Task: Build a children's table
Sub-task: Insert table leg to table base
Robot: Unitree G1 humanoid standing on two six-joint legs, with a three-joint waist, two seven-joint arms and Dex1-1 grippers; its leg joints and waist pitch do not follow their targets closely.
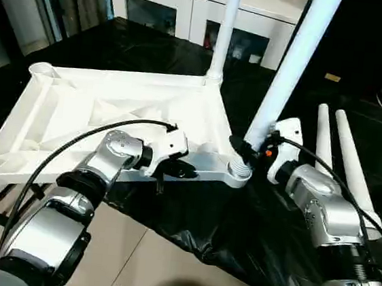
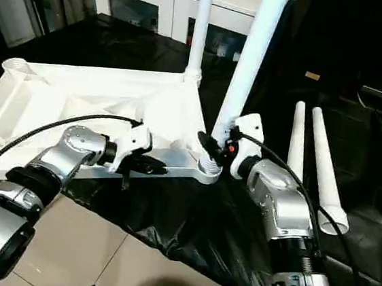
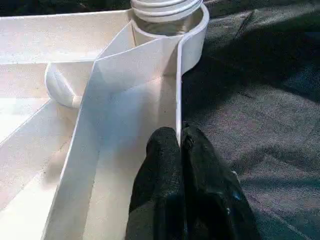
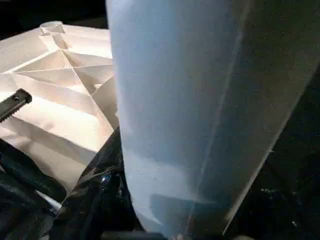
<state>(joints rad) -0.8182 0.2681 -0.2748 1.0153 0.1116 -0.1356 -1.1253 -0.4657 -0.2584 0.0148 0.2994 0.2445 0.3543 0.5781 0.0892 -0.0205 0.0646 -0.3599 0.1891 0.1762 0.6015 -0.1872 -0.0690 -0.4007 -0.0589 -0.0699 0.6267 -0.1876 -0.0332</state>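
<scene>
Left eye view: the children's table top [image 1: 105, 110] lies upside down, ribbed underside up, on a desk [image 1: 153, 50] draped in black sheeting, its near edge overhanging the desk's edge above the tiled floor [image 1: 131, 253]. One white leg [image 1: 225, 30] stands upright in the far right corner socket. A second leg [image 1: 291, 65] rises tilted from the near right corner socket [image 1: 240, 173], its ridged collar sitting at the socket's mouth. The right end effector [image 1: 248, 149] grasps this leg just above the collar, black fingers on either side of the tube. The left end effector [image 3: 180, 150] is clenched on the thin rim wall of the top's near edge, near that same socket, one finger on each side of the wall. Two more legs [image 1: 340, 155] lie side by side on the black sheeting to the right, beside the right forearm.
</scene>
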